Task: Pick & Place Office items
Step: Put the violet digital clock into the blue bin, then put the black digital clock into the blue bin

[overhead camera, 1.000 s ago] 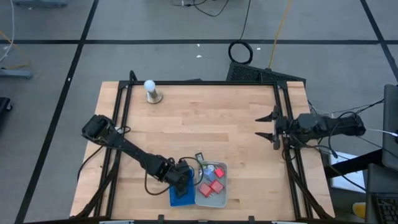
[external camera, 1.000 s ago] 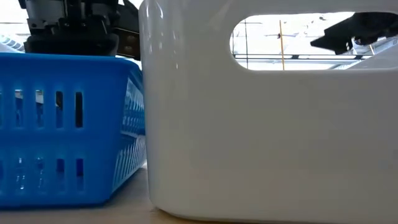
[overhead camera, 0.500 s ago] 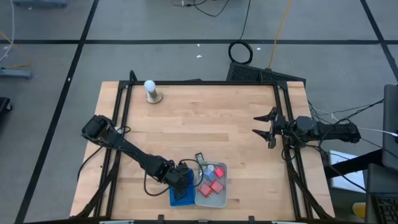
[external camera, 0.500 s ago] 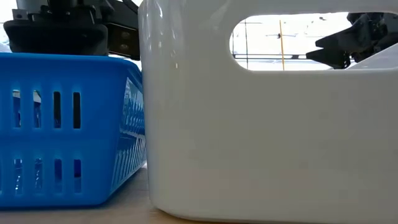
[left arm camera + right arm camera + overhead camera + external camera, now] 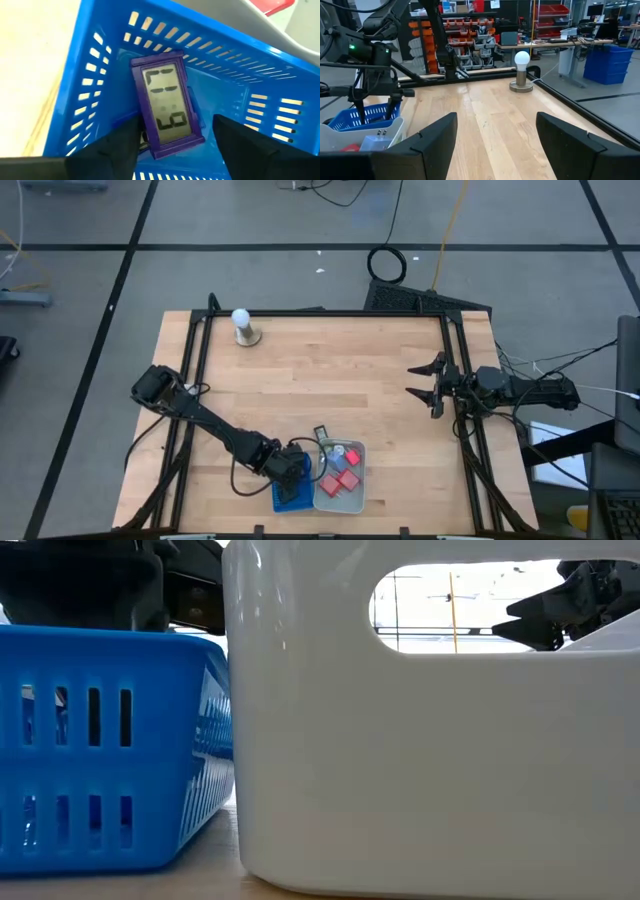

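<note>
My left gripper point(image 5: 290, 470) is open low inside the blue tray point(image 5: 285, 502), near the table's front edge. In the left wrist view its fingers point(image 5: 120, 145) stand on either side of a small purple-framed clock point(image 5: 167, 107) that lies face up in the blue tray point(image 5: 100, 75). The pale grey tray point(image 5: 340, 502) stands right beside it and holds red blocks point(image 5: 345, 478) and a light blue item point(image 5: 338, 450). A small dark item point(image 5: 322, 432) lies on the table just behind the trays. My right gripper point(image 5: 422, 383) is open and empty at the table's right edge. My left gripper has its fingers on either side of the clock's near end point(image 5: 172, 145), coming from above. One finger point(image 5: 131, 135) shows right against the clock's edge, and I cannot tell whether it touches. The other finger point(image 5: 235, 135) stands apart from it. The clock rests in the tray.
A white ball on a round base point(image 5: 241, 320) stands at the table's far left corner. A black frame rail point(image 5: 452, 370) runs along the right edge by my right gripper. Bare wood point(image 5: 330, 380) lies between the two arms. In the low view the two trays point(image 5: 430, 760) fill the picture.
My right gripper has gone a little toward the table's left edge and dipped lower, then kept still, open throughout. In the low view my left gripper shows larger and darker over the blue tray.
</note>
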